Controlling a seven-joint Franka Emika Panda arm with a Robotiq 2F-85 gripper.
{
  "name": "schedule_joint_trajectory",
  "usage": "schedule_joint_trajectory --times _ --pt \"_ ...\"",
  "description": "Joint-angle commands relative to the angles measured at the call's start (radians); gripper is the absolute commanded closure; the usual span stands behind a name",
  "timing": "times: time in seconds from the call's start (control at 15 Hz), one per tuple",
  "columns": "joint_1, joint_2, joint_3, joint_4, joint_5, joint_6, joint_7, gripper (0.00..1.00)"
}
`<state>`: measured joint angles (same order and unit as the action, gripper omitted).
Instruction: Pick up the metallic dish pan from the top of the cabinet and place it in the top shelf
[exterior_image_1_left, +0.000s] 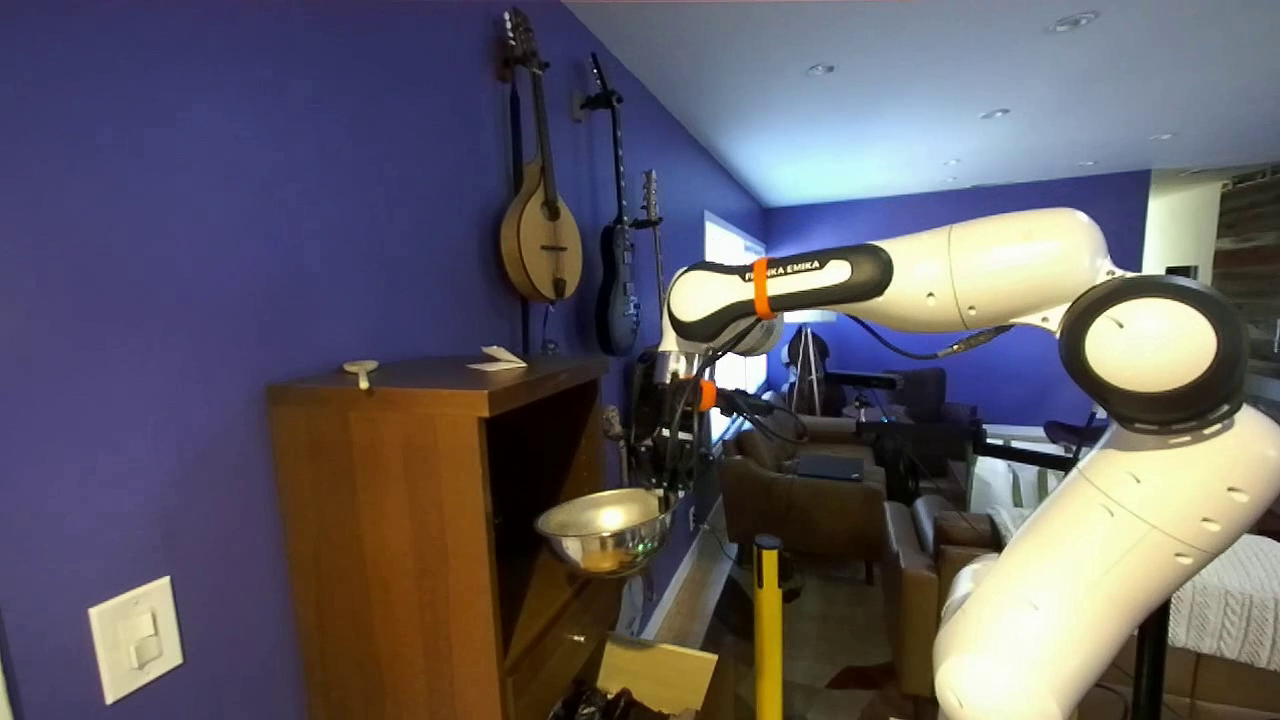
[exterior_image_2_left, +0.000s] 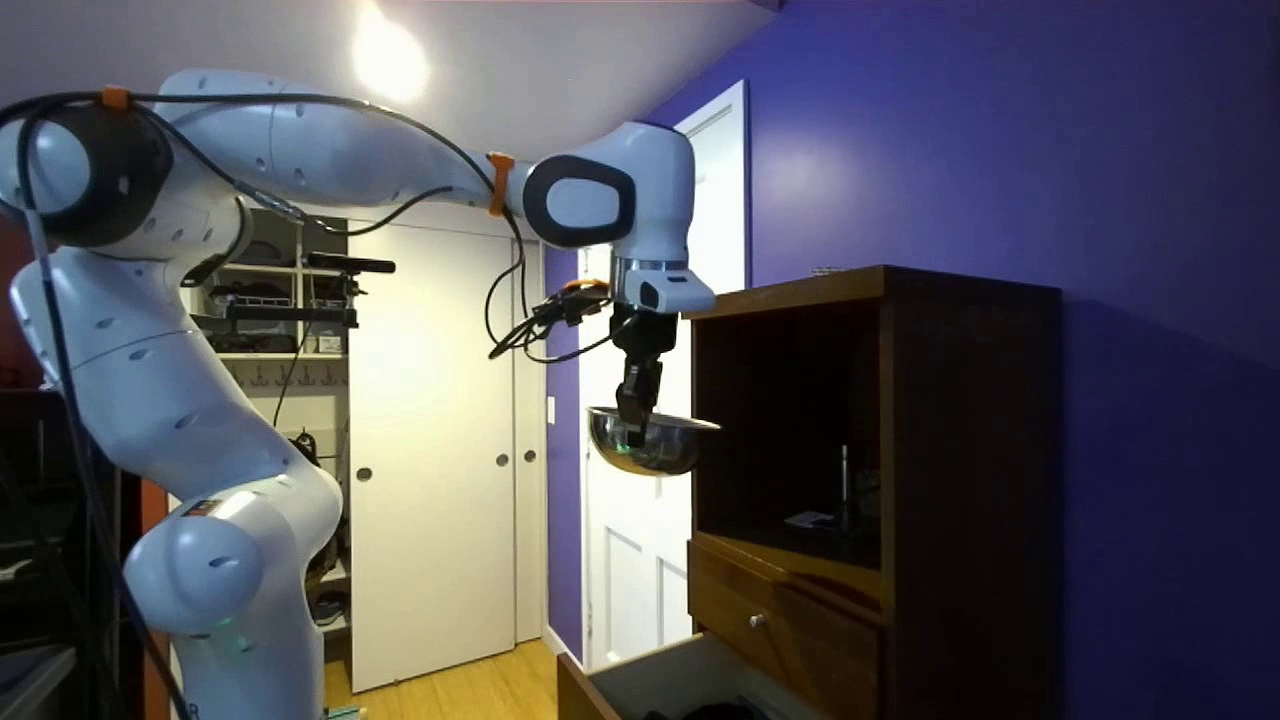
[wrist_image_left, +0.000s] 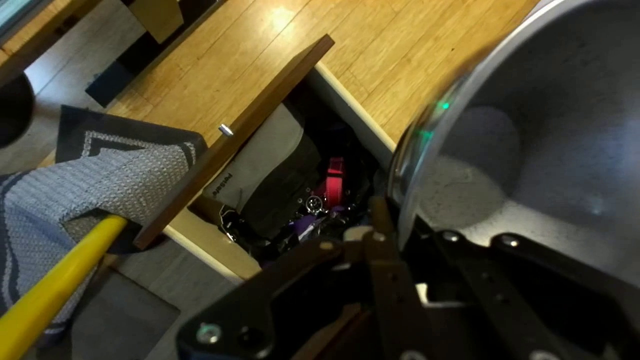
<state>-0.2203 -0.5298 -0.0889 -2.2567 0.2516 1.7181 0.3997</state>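
Pinching the metallic dish pan (exterior_image_1_left: 605, 533) by its rim outside the cabinet (exterior_image_1_left: 390, 560), the end effector (exterior_image_2_left: 637, 430) should be advanced slowly and level into the top shelf (exterior_image_2_left: 785, 410).

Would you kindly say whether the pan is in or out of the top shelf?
Out: in both exterior views, the gripper holds the pan in front of the top shelf.

On the purple wall (exterior_image_1_left: 250, 200) hang a pale teardrop-bodied string instrument (exterior_image_1_left: 534, 262) and, near it, a dark guitar (exterior_image_1_left: 619, 305), with a white light switch (exterior_image_1_left: 137, 638) lower down. A yellow post (exterior_image_1_left: 768, 640) stands upright, a brown armchair (exterior_image_1_left: 795, 515) farther back. In an exterior view, a white door (exterior_image_2_left: 435, 450) adjoins open shelves (exterior_image_2_left: 265, 356).
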Motion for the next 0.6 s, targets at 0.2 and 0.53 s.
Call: schedule_joint_trajectory --times 0.2,0.53 --pt "0.001 0.006 0.0 0.01 0.0 -0.004 -0.002 0.93" --pt "0.0 0.032 -0.009 0.02 0.008 0.006 -0.009 0.98"
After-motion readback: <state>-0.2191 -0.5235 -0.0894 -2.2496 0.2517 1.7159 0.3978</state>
